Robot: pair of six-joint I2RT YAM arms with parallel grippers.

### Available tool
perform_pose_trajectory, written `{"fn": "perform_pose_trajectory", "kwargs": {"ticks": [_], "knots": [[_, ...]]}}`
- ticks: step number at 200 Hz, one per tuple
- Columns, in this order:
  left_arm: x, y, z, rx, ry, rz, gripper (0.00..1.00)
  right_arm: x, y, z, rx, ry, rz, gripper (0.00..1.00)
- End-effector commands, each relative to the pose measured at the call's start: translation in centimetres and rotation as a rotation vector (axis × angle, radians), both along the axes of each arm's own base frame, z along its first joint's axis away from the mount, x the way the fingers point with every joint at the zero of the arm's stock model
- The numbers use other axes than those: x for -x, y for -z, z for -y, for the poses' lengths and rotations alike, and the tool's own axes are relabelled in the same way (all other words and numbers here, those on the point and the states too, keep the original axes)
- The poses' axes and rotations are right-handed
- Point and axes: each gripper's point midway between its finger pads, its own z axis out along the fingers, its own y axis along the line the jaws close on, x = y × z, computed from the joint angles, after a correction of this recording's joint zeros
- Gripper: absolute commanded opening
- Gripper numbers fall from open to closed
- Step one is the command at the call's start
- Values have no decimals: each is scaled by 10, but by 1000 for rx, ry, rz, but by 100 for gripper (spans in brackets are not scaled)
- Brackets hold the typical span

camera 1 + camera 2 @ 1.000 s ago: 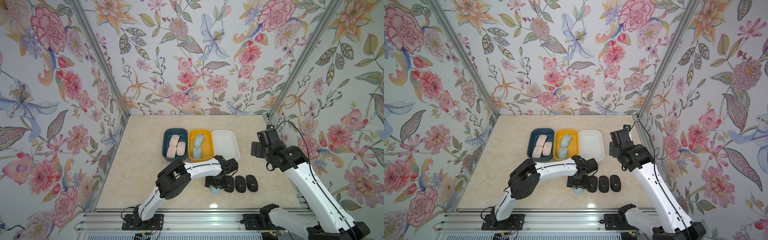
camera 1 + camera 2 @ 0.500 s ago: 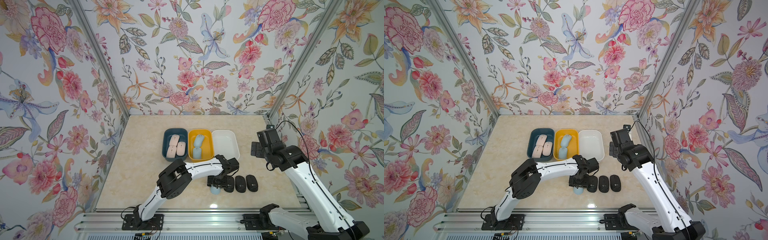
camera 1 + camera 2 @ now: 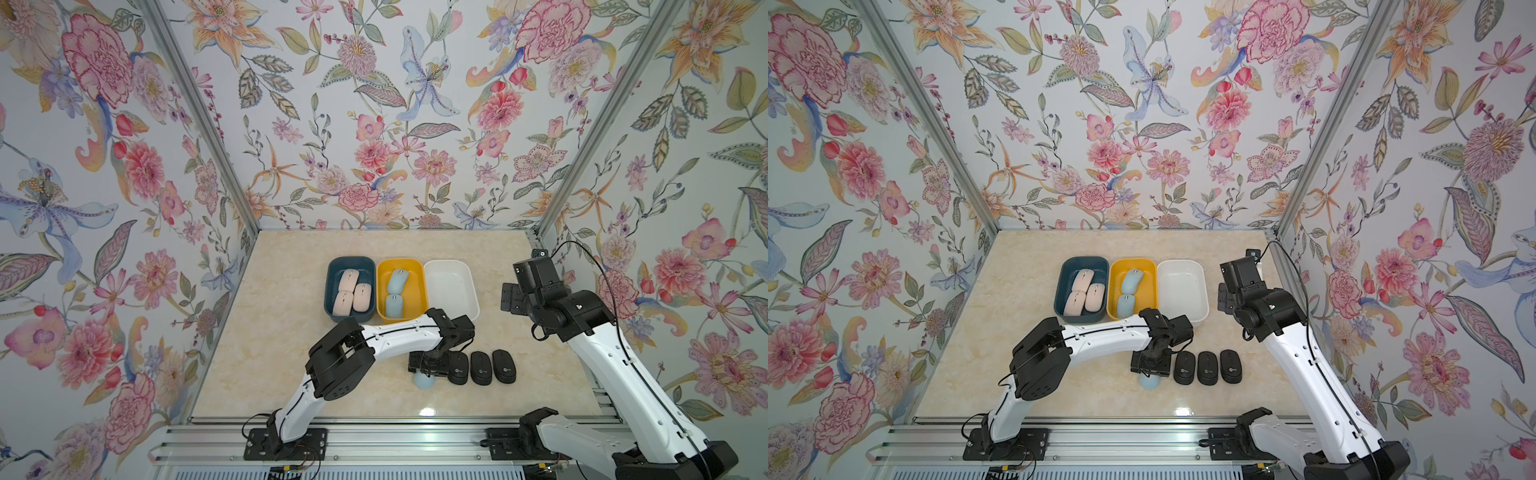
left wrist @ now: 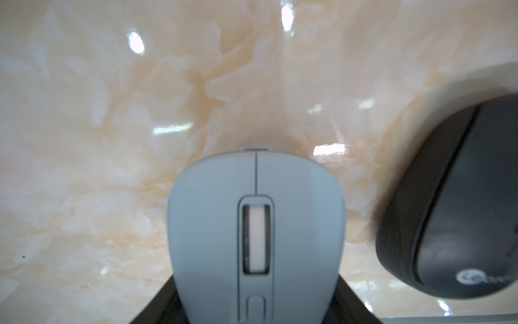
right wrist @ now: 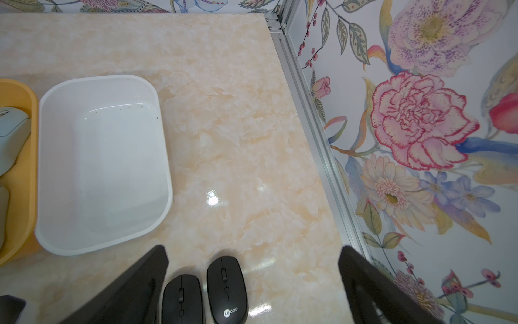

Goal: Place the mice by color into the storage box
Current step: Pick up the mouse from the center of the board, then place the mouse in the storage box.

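My left gripper (image 3: 424, 373) is shut on a light blue mouse (image 4: 256, 238) near the table's front middle; only the mouse's rounded end (image 3: 424, 381) shows from above. Right beside it, three black mice (image 3: 481, 368) lie in a row, and the nearest one (image 4: 454, 210) is close to the held mouse. The dark blue box (image 3: 351, 261) holds three pink mice (image 3: 348, 280). Two light blue mice (image 3: 397, 280) lie in the yellow box (image 3: 401, 262). The white box (image 3: 451, 291) holds nothing. My right gripper (image 5: 252, 280) hangs open to the right of the white box, with nothing between its fingers.
The three boxes stand side by side at the table's middle. Floral walls close in the left, back and right sides, and an aluminium rail (image 3: 374, 428) runs along the front edge. Bare marble top (image 3: 291, 332) lies left of the boxes.
My left gripper's jaws have closed onto the light blue mouse, and the wrist shifted slightly away from the black mice. The right arm has not moved.
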Motion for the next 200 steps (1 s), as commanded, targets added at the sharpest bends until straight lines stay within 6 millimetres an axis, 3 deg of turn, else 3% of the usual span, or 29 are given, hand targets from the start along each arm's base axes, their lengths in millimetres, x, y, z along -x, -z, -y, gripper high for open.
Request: {"fn": "perform_pose_trajectory", "kwargs": {"ticks": [1, 65, 105, 139, 200], "knots": [[-12, -39, -11, 28, -38, 65, 52, -2, -2, 0, -3, -1, 14, 99], [-62, -99, -30, 103, -86, 163, 52, -10, -13, -7, -33, -13, 29, 99], [-99, -120, -41, 136, -104, 204, 53, -9, -14, -6, -22, -11, 25, 99], [-129, -123, -47, 148, -114, 217, 53, -7, -13, -3, -12, -4, 22, 99], [-179, -91, -53, 130, -102, 187, 54, -3, -11, 1, 1, 6, 14, 99]]}}
